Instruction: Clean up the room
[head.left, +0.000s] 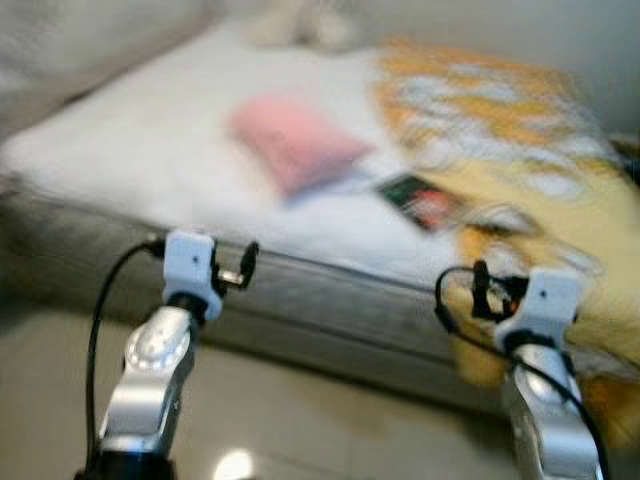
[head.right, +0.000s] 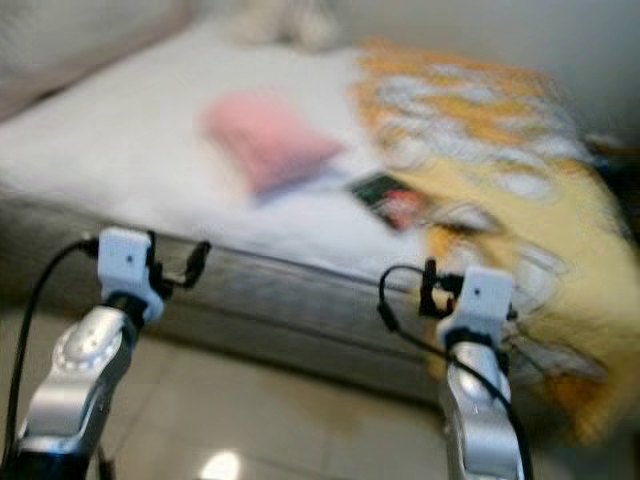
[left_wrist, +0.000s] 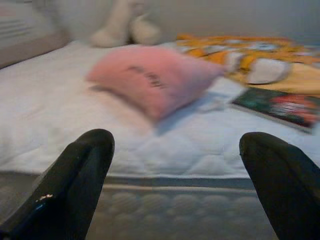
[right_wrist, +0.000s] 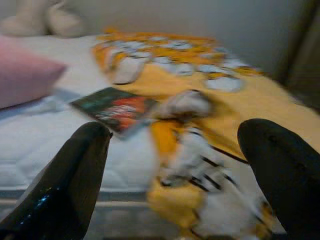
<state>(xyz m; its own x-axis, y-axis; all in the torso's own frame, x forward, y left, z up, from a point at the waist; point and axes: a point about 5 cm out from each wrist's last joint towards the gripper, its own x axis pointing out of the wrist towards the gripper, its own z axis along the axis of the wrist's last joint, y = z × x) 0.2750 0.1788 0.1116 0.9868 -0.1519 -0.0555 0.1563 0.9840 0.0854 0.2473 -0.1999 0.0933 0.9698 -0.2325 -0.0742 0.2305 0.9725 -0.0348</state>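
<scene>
A white mattress (head.left: 130, 150) lies low in front of me. On it rest a pink pillow (head.left: 295, 145), a dark book (head.left: 420, 200) to its right, and a rumpled yellow-and-white blanket (head.left: 520, 150) that spills over the right side of the bed edge. A pale plush toy (left_wrist: 125, 25) sits at the far end. My left gripper (left_wrist: 175, 150) is open, held before the bed's side and facing the pillow. My right gripper (right_wrist: 172, 140) is open too, facing the book and the hanging blanket. Nothing is between either pair of fingers. The eye views are blurred.
The grey quilted side of the mattress (head.left: 330, 310) runs across just beyond both wrists. Pale tiled floor (head.left: 300, 420) lies between me and the bed. A light wall (right_wrist: 200, 20) stands behind the bed.
</scene>
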